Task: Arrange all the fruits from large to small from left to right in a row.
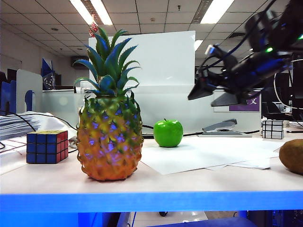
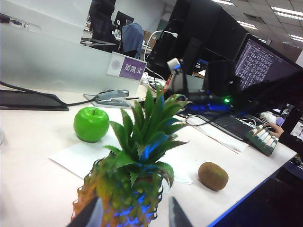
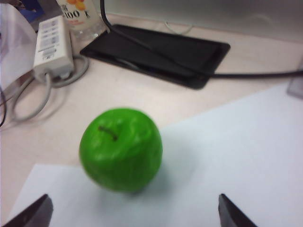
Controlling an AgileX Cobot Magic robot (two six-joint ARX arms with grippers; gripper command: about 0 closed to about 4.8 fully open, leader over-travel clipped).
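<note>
Scanning pale table (image 1: 57, 177) under ceiling lights, we saw pineapple (image 1: 109, 142), apple (image 1: 168, 133), kiwi (image 1: 292, 156); left gripper (image 2: 133, 213) partly open in front of pineapple, right gripper (image 3: 134, 211) spread above apple.

place: open-plan office | ceiling: fluorescent panels (image 1: 215, 10) are glowing in a tiled grid | desks: monitors (image 2: 265, 66) are showing text, a keyboard (image 2: 261, 138) is lying alongside | tabletop (image 1: 189, 182): stapler (image 1: 220, 126), power strip (image 3: 53, 43), loose paper sheets (image 1: 208, 153) are lying about | partition: name placard (image 2: 126, 67) is hanging on a divider
</note>
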